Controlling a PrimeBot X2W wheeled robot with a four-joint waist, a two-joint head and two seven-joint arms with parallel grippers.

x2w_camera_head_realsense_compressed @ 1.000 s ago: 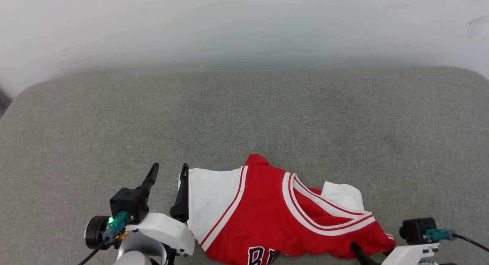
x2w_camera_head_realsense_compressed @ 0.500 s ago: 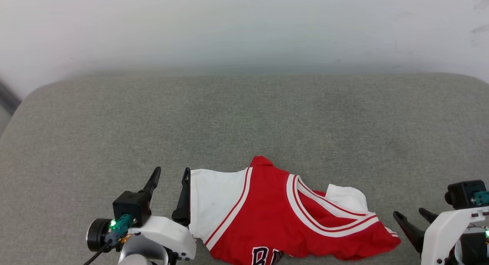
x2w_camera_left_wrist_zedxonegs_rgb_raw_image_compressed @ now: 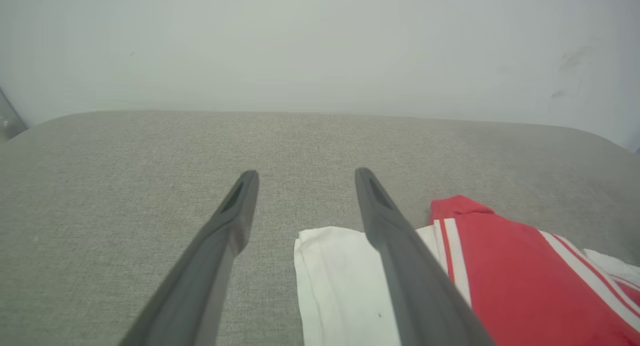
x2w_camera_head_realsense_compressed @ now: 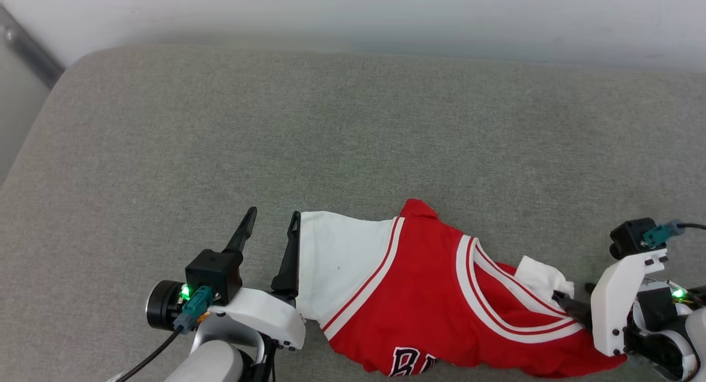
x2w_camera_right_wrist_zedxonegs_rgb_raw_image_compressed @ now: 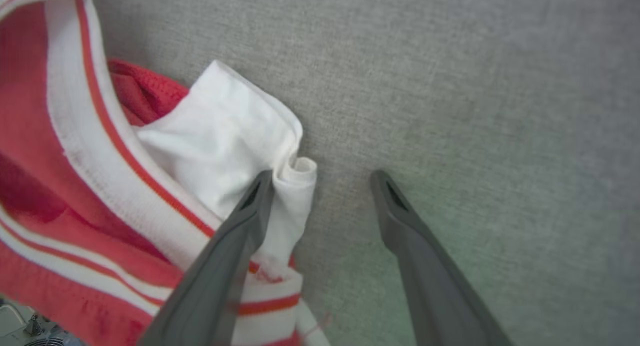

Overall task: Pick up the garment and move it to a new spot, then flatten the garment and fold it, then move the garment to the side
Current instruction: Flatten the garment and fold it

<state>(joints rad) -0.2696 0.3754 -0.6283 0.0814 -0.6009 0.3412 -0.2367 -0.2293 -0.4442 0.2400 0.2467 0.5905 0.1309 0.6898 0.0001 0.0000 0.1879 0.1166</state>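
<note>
Both spread wide, left gripper (x2w_camera_head_realsense_compressed: 273, 213) and right gripper (x2w_camera_right_wrist_zedxonegs_rgb_raw_image_compressed: 322, 176) flank the garment (x2w_camera_head_realsense_compressed: 419, 294).

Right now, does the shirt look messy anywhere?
Yes. The shirt lies rumpled on the grey cushion, not flat. The white sleeve on the robot's right is bunched and curled at its edge; the other sleeve lies smooth.

garment (x2w_camera_head_realsense_compressed: 419, 294) is lying folded under just inside the bottom edge | black lettering (x2w_camera_head_realsense_compressed: 411, 364) is being cropped there, unreadable | right gripper (x2w_camera_head_realsense_compressed: 571, 291) is hiding partly behind its white mount (x2w_camera_head_realsense_compressed: 618, 305), lower right
</note>
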